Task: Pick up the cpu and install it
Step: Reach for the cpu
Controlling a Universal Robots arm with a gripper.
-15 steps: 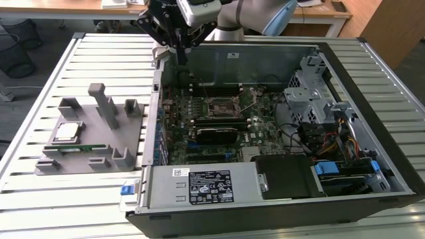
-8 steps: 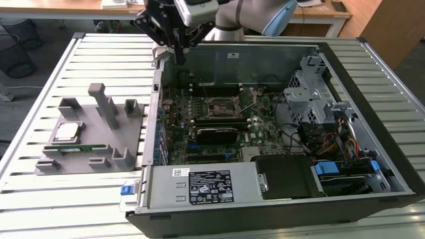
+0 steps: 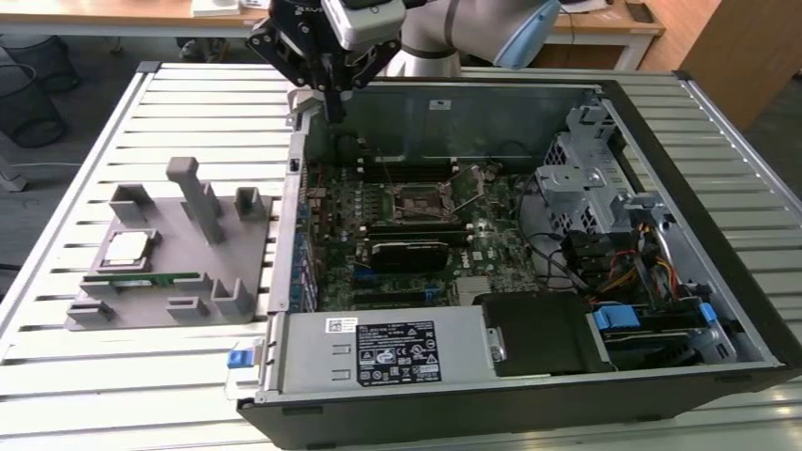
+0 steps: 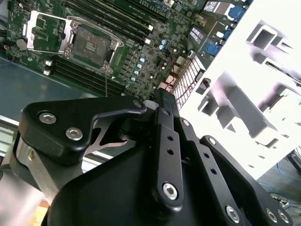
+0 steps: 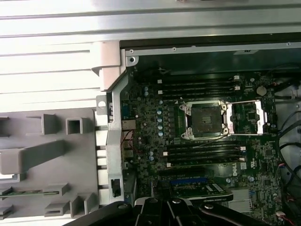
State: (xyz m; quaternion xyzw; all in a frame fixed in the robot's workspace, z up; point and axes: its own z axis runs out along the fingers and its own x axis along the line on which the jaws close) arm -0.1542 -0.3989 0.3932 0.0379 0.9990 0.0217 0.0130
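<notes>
The cpu (image 3: 130, 247), a small silver square chip with a pale rim, lies flat on the grey holder (image 3: 201, 202) at the exterior view's left, outside the computer case. My gripper (image 3: 336, 109) hangs above the case's far left corner, well apart from the cpu, shut with nothing in it. The motherboard's cpu socket (image 3: 426, 199) stands open and bare, with its metal frame (image 5: 247, 117) flipped aside. In both wrist views the socket (image 5: 205, 120) (image 4: 91, 44) lies below the gripper (image 4: 162, 100).
A green memory stick (image 3: 141, 279) rests on the holder just in front of the cpu. The open case (image 3: 291, 188) has upright walls and holds a black card (image 3: 408, 252), a power supply (image 3: 376, 348), a drive cage (image 3: 583, 178) and cables. All stands on a slatted table (image 3: 188, 103).
</notes>
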